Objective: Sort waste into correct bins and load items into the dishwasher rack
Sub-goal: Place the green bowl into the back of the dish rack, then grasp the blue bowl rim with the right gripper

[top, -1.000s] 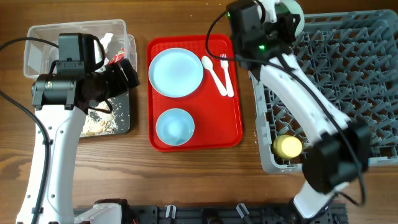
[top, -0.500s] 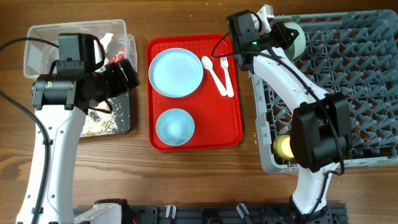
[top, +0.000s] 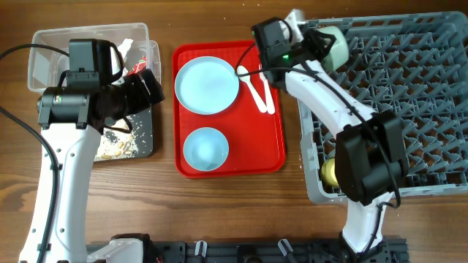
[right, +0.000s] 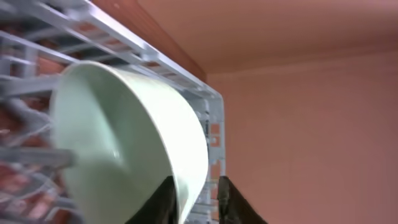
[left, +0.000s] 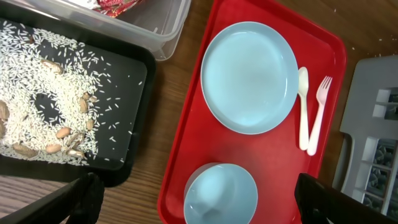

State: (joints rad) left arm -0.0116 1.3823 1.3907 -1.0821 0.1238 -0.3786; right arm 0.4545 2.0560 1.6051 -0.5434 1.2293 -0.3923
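The right arm has swung in toward the flat red plastic tray (top: 256,146) since the earlier picture. The pale green round bowl (top: 333,45) it carried has come to the far left corner of the big grey plastic dishwasher rack (top: 409,95). The left arm has not moved.

Nearest, a small yellow cup (top: 335,172) lies in the rack's near left corner. On the red tray sit a small pale blue bowl (top: 205,148), then a round pale blue plate (top: 207,85), with a white plastic spoon (top: 251,84) and a white plastic fork (top: 268,88) just beside it. On the left of the wooden counter (top: 219,212), a black tray (top: 144,139) holds crumbly food scraps (left: 43,118). Behind it is a clear plastic tub (top: 51,44). The left tool (left: 202,202) hangs here, spread wide, holding nothing.

Farthest, the right tool (right: 194,198) is opening around the green bowl's thin rim, and the bowl stands on its edge over the pegs.

The tool is letting go, so the bowl may slip out or twist. If it is let go off the pegs, it could roll or tip over the rack wall. The arm is also close above the fork and spoon and might knock them
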